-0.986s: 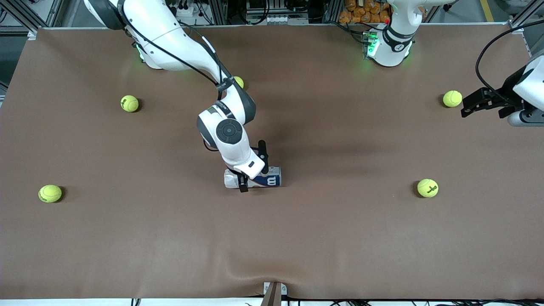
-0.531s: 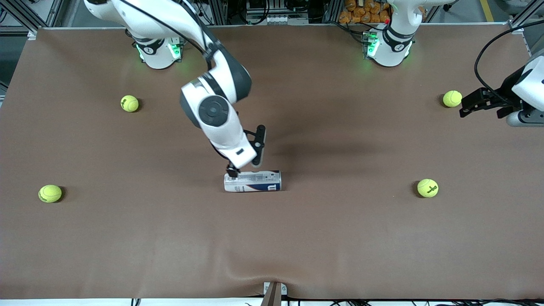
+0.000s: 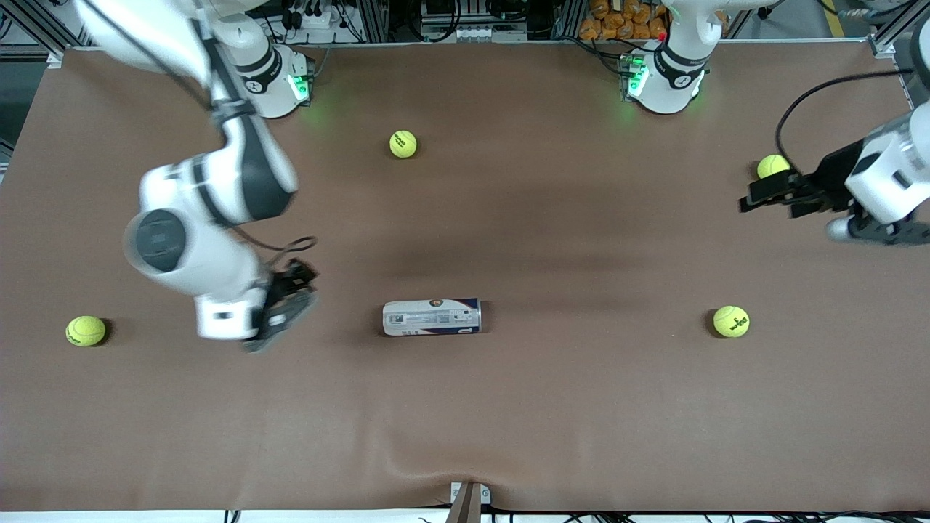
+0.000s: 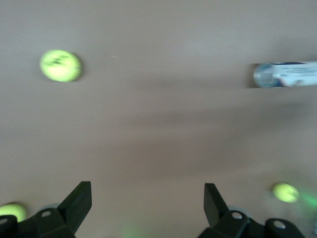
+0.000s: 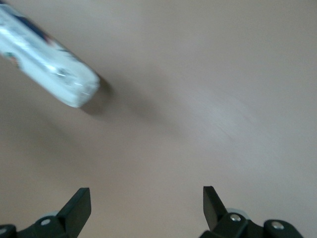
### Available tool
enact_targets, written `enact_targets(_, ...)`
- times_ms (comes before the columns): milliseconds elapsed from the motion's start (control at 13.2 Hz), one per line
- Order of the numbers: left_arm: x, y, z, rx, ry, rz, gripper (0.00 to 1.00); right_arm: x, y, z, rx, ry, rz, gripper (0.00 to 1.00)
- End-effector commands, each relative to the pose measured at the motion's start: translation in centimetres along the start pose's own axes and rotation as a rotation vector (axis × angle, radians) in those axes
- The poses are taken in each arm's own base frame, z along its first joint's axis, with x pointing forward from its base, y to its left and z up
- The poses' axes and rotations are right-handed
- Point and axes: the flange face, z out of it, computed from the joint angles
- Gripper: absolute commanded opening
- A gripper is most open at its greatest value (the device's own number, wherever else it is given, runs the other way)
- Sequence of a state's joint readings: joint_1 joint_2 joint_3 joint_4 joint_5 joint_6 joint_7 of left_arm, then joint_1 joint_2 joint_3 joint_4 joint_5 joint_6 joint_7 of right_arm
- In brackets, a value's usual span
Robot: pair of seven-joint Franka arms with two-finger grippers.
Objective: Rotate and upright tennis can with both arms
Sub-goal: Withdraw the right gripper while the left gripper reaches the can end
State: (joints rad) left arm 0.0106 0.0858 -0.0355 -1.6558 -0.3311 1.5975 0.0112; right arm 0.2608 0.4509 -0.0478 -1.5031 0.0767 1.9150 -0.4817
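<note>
A: In the front view, where is the can?
B: The slim clear plastic tennis can with the white, navy and red label (image 3: 431,317) lies flat on the brown tabletop (image 3: 508,407), just below the middle of the picture. Nothing touches it.

A: And the arms?
B: The right gripper (image 3: 285,311) hangs at the lower left of the picture, beside the can but well apart from it. The left gripper (image 3: 771,196) is at the upper right edge, close to a small yellow-green tennis ball (image 3: 771,166).

A: What does the left wrist view show?
B: Its two dark fingers (image 4: 75,204) stand wide apart with nothing between them. The can (image 4: 285,75) shows at the right edge.

A: And the right wrist view?
B: Fingers (image 5: 78,207) wide apart and empty too. The can (image 5: 47,64) is at the upper left.

A: How to do this step well?
B: I think one gripper should come in at one end of the can and the other gripper should steady the other end. Go slowly, because a round can rolls away easily.
</note>
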Motion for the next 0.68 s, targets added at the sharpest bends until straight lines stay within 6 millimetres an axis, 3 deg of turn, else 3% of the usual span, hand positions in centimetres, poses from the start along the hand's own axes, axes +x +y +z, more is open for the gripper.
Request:
enact_targets(0,2.6,0.0,2.9,-0.154,-0.028,-0.011,1.0,-4.8,3.3,-4.4,0.043,-0.01,0.124,1.0)
enact_targets(152,4.8,0.2,5.9,-0.29,-0.039,-0.025,1.0,-9.2,7.0,-7.8,0.047,-0.027,0.271,1.0)
enact_targets(303,6.7,0.7,9.5,-0.389,-0.05,-0.011,1.0,-13.0,8.9,-10.7,0.056,-0.037,0.364,1.0)
enact_targets(455,8.2,1.8,13.2,-0.43,-0.057,0.005,1.0,-16.6,9.5,-13.5,0.077,-0.073,0.515,1.0)
enact_targets(607,9.4,2.4,17.4,-0.482,-0.071,0.039,1.0,-18.2,8.2,-16.0,0.065,-0.095,0.606,1.0)
